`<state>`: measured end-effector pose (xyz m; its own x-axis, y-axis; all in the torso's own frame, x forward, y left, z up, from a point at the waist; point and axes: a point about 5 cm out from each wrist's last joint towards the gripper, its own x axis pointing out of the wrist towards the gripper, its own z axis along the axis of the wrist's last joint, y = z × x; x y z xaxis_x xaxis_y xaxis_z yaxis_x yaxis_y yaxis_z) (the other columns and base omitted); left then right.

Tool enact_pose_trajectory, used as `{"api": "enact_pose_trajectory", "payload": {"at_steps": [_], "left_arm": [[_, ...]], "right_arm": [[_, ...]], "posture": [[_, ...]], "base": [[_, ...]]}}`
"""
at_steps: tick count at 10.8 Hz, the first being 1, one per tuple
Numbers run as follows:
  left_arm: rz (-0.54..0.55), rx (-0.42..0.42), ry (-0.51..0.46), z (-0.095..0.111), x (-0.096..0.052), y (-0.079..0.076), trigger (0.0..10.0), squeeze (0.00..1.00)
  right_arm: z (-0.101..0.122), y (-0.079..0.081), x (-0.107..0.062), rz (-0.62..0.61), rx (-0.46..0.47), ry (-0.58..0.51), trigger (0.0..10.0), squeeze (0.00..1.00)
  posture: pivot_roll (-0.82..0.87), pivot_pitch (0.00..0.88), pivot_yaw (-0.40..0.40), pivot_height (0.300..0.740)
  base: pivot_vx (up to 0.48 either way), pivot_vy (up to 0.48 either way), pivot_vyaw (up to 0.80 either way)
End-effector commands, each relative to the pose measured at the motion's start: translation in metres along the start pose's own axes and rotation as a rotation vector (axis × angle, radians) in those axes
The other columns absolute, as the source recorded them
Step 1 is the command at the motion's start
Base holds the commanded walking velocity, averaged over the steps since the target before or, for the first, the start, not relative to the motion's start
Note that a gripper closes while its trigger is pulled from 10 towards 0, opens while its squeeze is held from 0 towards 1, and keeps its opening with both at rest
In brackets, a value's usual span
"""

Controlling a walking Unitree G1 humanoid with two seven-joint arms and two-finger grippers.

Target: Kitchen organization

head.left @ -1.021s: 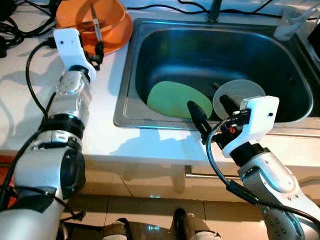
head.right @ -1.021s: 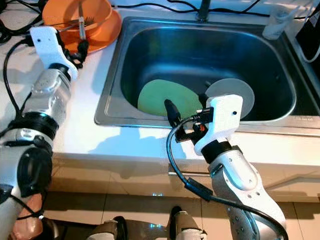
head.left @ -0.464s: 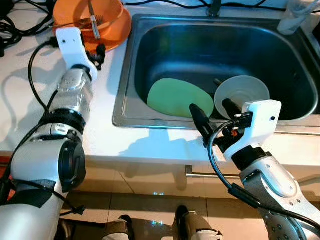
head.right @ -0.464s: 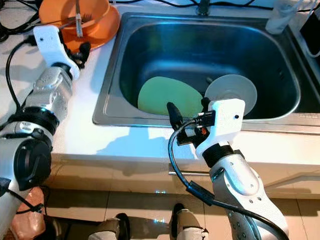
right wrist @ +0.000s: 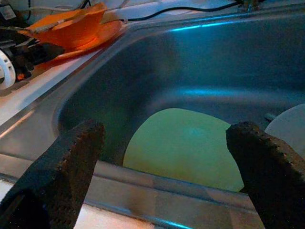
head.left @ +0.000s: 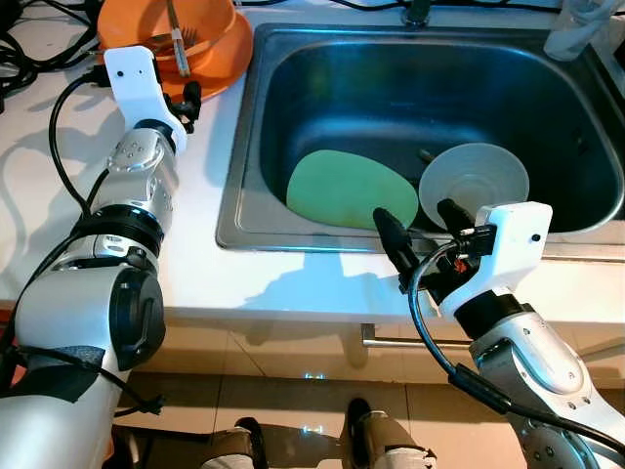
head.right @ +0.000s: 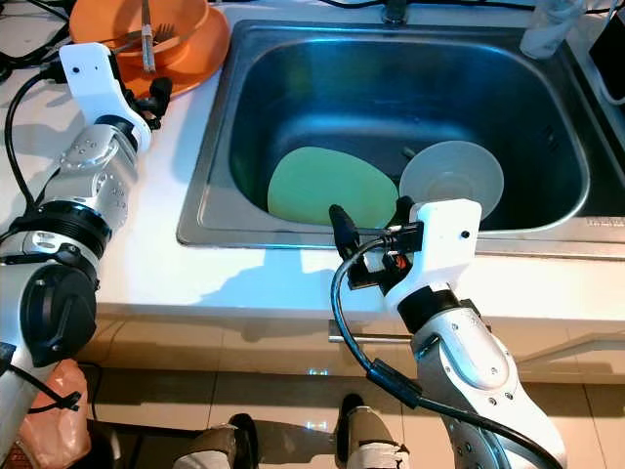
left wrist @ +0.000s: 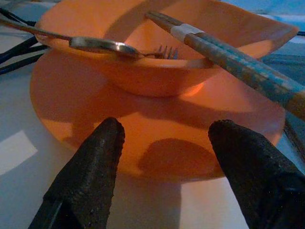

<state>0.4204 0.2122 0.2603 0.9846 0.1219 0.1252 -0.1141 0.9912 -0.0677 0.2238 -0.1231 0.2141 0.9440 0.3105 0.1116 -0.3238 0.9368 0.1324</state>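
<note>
My right gripper [head.left: 422,225] hangs with jaws spread wide and empty over the near rim of the sink [head.left: 244,147], lower centre of frame; just beyond lie the green plate [head.left: 350,191] and white bowl [head.left: 474,181]; I judge I'm drawing back from the sink. My left gripper [left wrist: 167,157], also wide, faces the orange plate [left wrist: 86,105] under the orange bowl [head.left: 200,24], upper left.
</note>
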Motion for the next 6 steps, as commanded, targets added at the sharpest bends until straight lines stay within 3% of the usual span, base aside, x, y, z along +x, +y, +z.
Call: {"api": "enact_pose_trajectory", "payload": {"at_steps": [1, 4, 6], "left_arm": [[0.038, 0.008, 0.054, -0.007, -0.001, 0.009, 10.0, 0.0], [0.05, 0.015, 0.069, -0.006, -0.001, 0.012, 10.0, 0.0], [0.061, 0.003, 0.123, -0.018, -0.003, 0.014, 10.0, 0.0]], "right_arm": [[0.003, 0.002, -0.005, 0.004, 0.002, -0.005, 10.0, 0.0], [0.004, 0.003, -0.02, 0.022, 0.016, 0.029, 10.0, 0.0], [0.005, -0.001, -0.032, 0.002, 0.01, 0.052, 10.0, 0.0]], "posture": [[-0.35, 0.31, 0.03, 0.74], [-0.37, 0.321, 0.031, 0.74], [-0.39, 0.33, 0.033, 0.74]], "base": [[0.0, 0.0, 0.0], [0.0, 0.0, 0.0], [0.0, 0.0, 0.0]]}}
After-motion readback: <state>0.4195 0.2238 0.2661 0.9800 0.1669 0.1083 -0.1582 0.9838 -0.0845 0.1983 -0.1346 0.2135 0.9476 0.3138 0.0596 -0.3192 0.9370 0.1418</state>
